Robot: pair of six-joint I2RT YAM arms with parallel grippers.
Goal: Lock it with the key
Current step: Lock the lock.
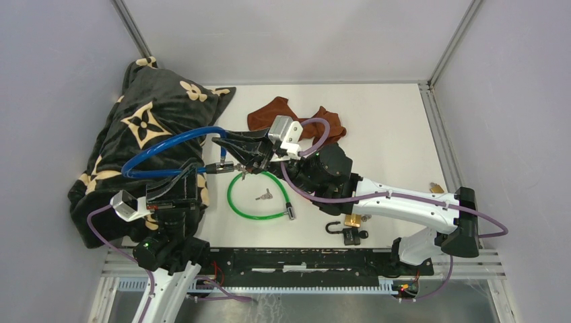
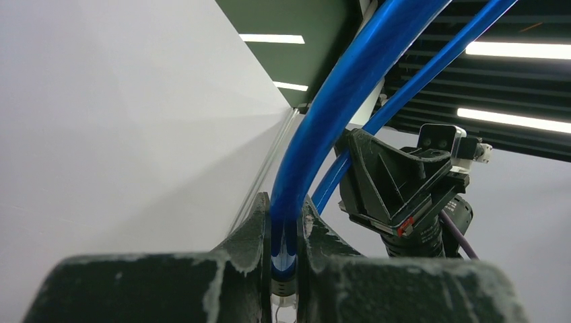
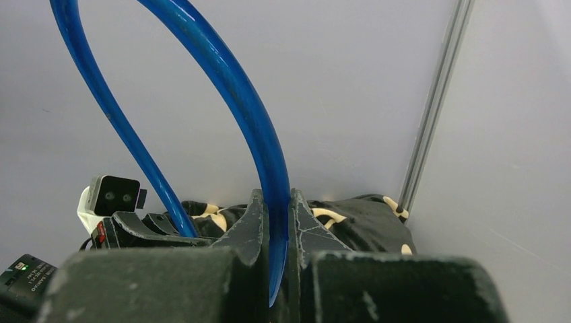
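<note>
Plainly, my left hand point(image 2: 284, 225) was clenched on the blue cable lock point(image 2: 337, 101), the cable pinched between its fingers near one end. My right hand point(image 3: 275, 215) was clamped on the same cable further round the loop. I held it raised off the bench point(image 1: 384, 128) with both, I judged, so that its ends could be brought together. The key point(image 1: 264, 196) lay on the bench inside the green cable lock point(image 1: 232, 195), near my hands and in neither grip. Whether the blue lock's ends met, I could not tell.
</note>
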